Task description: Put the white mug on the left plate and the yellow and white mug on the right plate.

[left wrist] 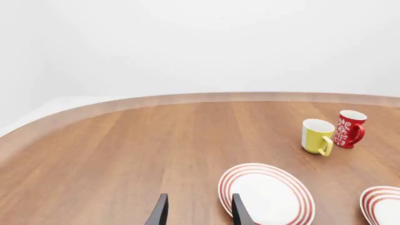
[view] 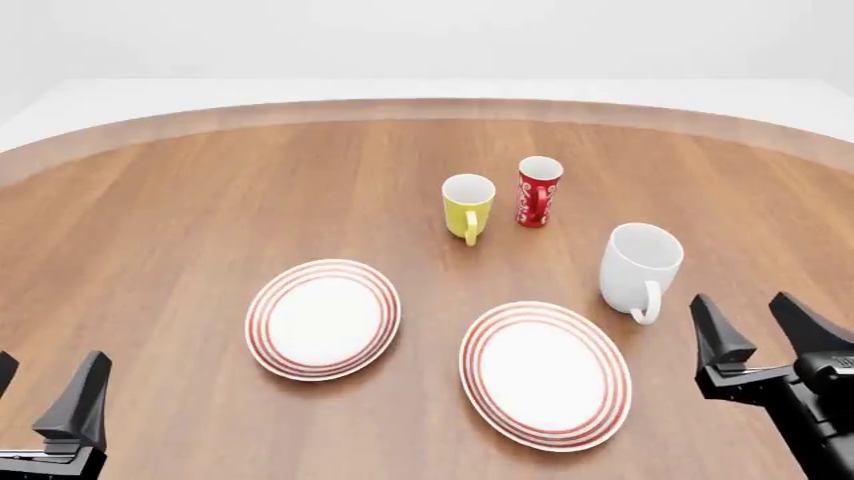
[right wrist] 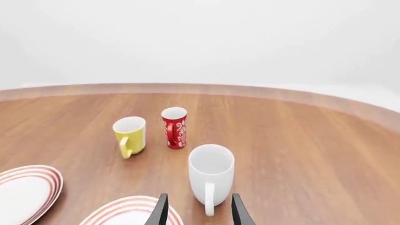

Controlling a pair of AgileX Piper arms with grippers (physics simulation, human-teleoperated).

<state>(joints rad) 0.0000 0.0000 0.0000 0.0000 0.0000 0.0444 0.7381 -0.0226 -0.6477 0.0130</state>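
The white mug [view: 639, 268] [right wrist: 211, 176] stands upright right of centre, its handle toward the near edge. The yellow and white mug [view: 467, 206] [right wrist: 130, 134] [left wrist: 317, 136] stands behind the plates near the table's middle. The left plate [view: 323, 319] [left wrist: 266, 193] [right wrist: 24, 192] and the right plate [view: 546, 372] [right wrist: 125, 213] [left wrist: 382, 205] lie flat with nothing on them. My right gripper [view: 755, 327] [right wrist: 196, 216] is open at the near right, just short of the white mug. My left gripper [view: 40, 384] [left wrist: 196, 215] is open at the near left corner, well apart from the left plate.
A slim red cup [view: 538, 191] [right wrist: 174, 127] [left wrist: 349, 129] with white lettering stands right beside the yellow mug. The round wooden table [view: 174, 220] has a raised paler rim curving along its far side.
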